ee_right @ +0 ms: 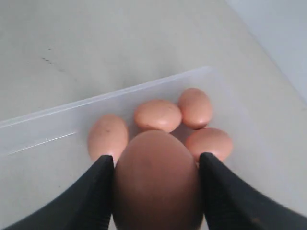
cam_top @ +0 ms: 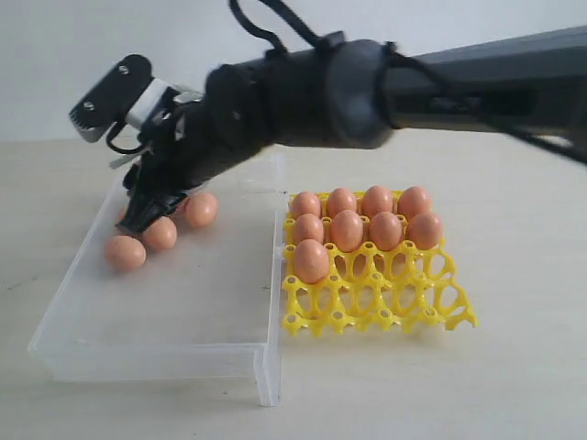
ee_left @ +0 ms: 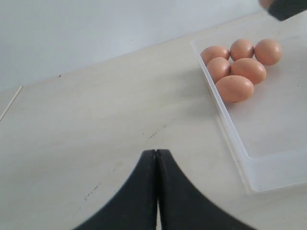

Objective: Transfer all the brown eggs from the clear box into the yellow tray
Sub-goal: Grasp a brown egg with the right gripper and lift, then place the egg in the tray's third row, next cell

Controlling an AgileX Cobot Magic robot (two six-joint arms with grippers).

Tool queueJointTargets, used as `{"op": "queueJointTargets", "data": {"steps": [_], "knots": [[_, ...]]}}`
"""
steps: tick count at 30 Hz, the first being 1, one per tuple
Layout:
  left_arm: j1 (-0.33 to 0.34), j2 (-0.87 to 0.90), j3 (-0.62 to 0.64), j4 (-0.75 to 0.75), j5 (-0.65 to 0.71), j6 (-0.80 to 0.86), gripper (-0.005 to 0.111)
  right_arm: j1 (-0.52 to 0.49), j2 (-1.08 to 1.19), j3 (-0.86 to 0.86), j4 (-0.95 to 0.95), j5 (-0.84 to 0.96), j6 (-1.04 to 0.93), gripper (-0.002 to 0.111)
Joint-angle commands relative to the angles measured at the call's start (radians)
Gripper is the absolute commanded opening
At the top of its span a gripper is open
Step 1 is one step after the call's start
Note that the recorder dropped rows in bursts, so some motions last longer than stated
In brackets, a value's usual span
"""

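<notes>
The right pincer (ee_right: 156, 163) pinches one brown egg (ee_right: 156, 196) across its short axis, over the clear box (cam_top: 174, 302). The yellow tray (cam_top: 394, 304) lies toward 3 o'clock in the exterior view, with its near cups unfilled. The left pincer (ee_left: 156, 155) is pressed together.

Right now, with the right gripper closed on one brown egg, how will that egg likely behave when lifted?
The brown egg, held only at its sides by the right gripper, probably cracks if squeezed harder. Its smooth, rounded shell may slip. Dropped, it would likely roll across the flat clear box.
</notes>
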Motion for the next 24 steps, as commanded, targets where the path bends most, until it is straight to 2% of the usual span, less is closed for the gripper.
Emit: {"op": "queueJointTargets", "data": {"steps": [1, 6, 11, 17, 24], "knots": [[-0.002, -0.006, -0.004, 0.0, -0.006, -0.005, 0.0, -0.028, -0.226, 0.405, -0.037, -0.437, 0.071, 0.0], [-0.002, -0.006, -0.004, 0.0, -0.006, -0.005, 0.0, -0.076, -0.411, 0.786, -0.024, -0.762, 0.133, 0.0], [-0.002, -0.006, -0.004, 0.0, -0.006, -0.005, 0.0, -0.158, -0.495, 0.976, -0.008, -0.859, 0.227, 0.0], [-0.002, -0.006, -0.004, 0.0, -0.006, -0.005, 0.0, -0.245, -0.473, 1.081, -0.087, -0.923, 0.374, 0.0], [-0.002, -0.006, -0.004, 0.0, -0.006, -0.005, 0.0, -0.295, -0.358, 1.083, -0.177, -1.003, 0.478, 0.0]]}}
